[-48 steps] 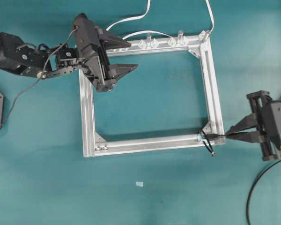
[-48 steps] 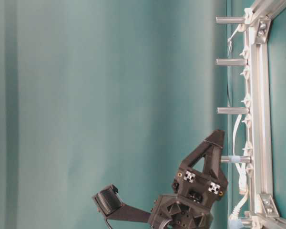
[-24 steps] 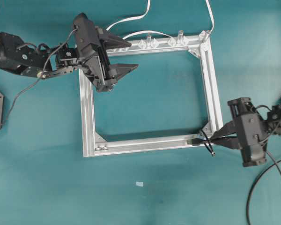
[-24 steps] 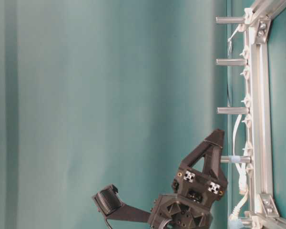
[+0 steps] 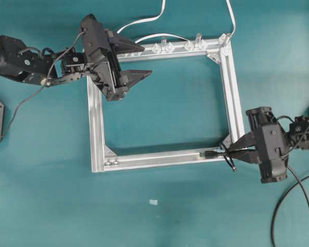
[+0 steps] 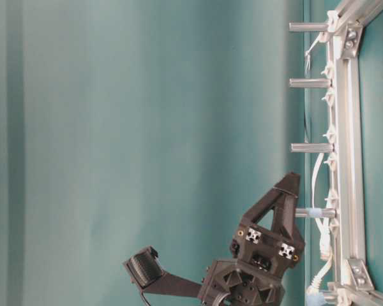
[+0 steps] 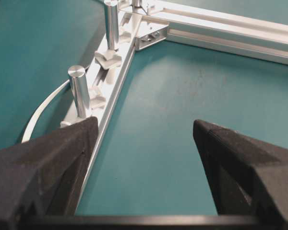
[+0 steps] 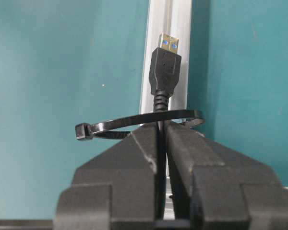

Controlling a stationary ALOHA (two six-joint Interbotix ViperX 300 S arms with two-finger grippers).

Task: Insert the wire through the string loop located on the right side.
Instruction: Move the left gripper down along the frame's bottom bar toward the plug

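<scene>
Overhead view
- Silver frame [image 5: 229, 82]: 1 rectangle of 4 aluminium bars, lying flat on the teal table [image 5: 165, 216].
- Posts on the top bar: 3 clear upright pegs can be counted; others are too small to tell.
- White cables [image 5: 144, 21]: 2 curving off the top edge.
- Left gripper [image 5: 143, 60]: 1, over the frame's top-left corner, its 2 fingers spread wide with nothing between them.
- Right gripper [image 5: 228, 151]: 1, at the frame's bottom-right corner, its 2 fingers pinched together on the wire [image 5: 220, 153].
- Wire: 1 black cable; its plug lies over the bottom bar, pointing left.
- String loop [image 5: 227, 157]: 1 small dark loop at the same corner, with 1 end dangling below the bar.

Table-level view
- Frame: seen edge-on at the right, with 5 metal posts [image 6: 309, 83] sticking out.
- Left gripper: 1 dark body at the bottom, fingers apart.
- Right gripper, wire, loop: not in this view.

Left wrist view
- Fingers [image 7: 43, 158]: 2 black tips far apart, empty.
- Posts: 2 plain, a 3rd partly cut off at the top.

Right wrist view
- Fingers [image 8: 134, 158]: 2, pressed together on the cable just behind the plug.
- Plug [image 8: 165, 62]: 1, with a metal tip, upright beyond the loop.
- String loop: 1 thin black band passing around the wire just behind the plug.
</scene>
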